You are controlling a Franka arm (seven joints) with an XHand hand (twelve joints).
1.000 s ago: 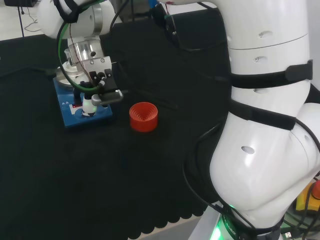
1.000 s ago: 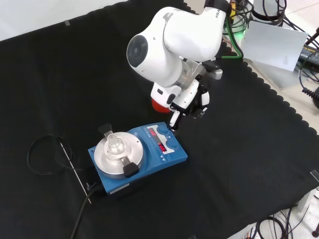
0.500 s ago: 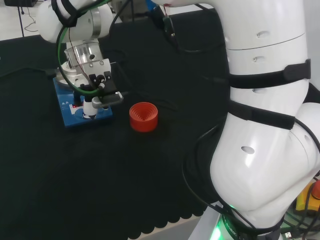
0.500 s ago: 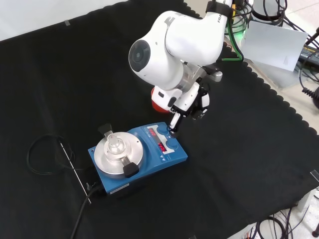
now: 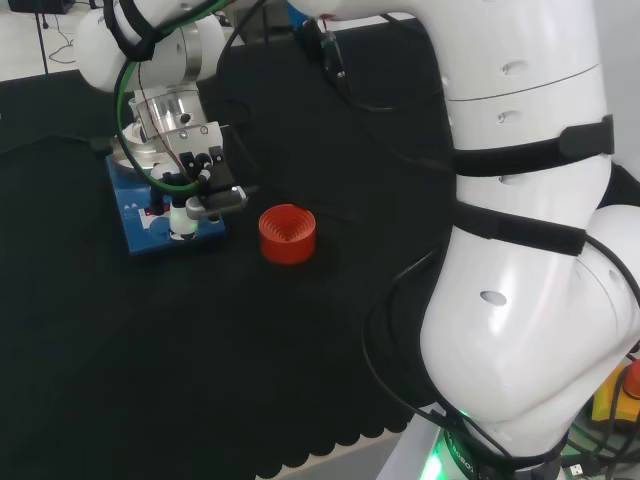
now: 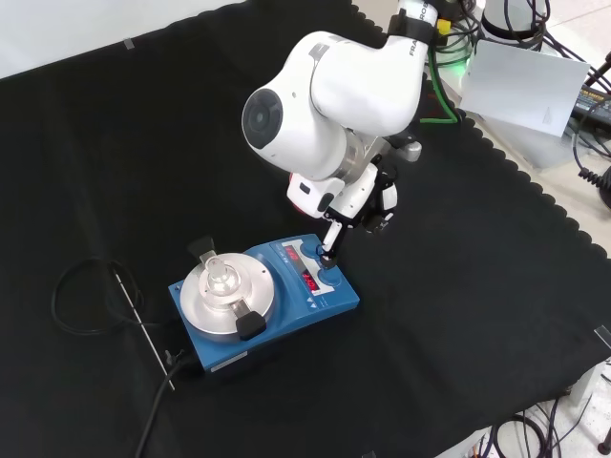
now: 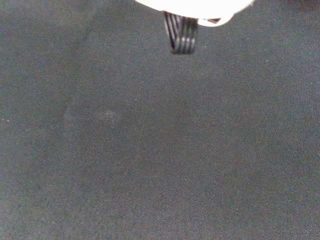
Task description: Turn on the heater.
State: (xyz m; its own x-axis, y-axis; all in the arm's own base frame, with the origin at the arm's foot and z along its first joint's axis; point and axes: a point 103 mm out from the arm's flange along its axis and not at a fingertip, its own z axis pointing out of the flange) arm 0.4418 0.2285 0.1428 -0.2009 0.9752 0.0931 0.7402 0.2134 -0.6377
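Hand (image 6: 358, 196), black and white, reaches one straight finger (image 6: 328, 250) down onto the blue heater (image 6: 267, 296) with its round steel plate; red ribbed ring (image 5: 287, 233) sits at the heater's three o'clock in head view.

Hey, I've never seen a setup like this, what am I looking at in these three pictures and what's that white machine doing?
The white machine is one robot arm with a black and white robot hand. One camera looks over the arm from behind, so its big white links loom at the right. Another looks down from the front. The third sits at the wrist and sees the black cloth. On the cloth stand a blue heater with a round metal plate and a small clear vessel on it, and a red ribbed stand. The hand holds nothing; one finger points down at the heater's knob, at or just above it.
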